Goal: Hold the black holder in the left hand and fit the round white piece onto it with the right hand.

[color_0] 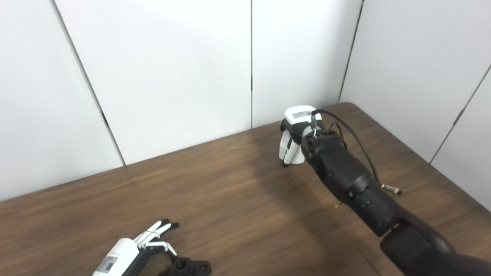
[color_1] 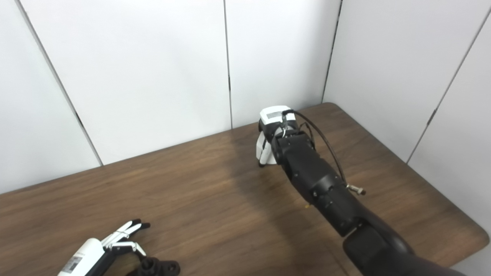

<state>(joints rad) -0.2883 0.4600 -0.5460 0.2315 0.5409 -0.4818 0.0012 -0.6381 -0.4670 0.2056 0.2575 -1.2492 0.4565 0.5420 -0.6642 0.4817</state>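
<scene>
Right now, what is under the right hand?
The right hand points its fingers down at the round white piece.

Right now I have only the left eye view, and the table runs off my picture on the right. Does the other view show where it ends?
Observer: Yes. In the right eye view the table ends in a rounded near corner on the right side.
Operator: Where does the right arm come in relative to that corner?
Observer: The right arm crosses the table's near edge just left of that corner. It reaches to the far side, where the right hand points its fingers down at the tabletop.
</scene>
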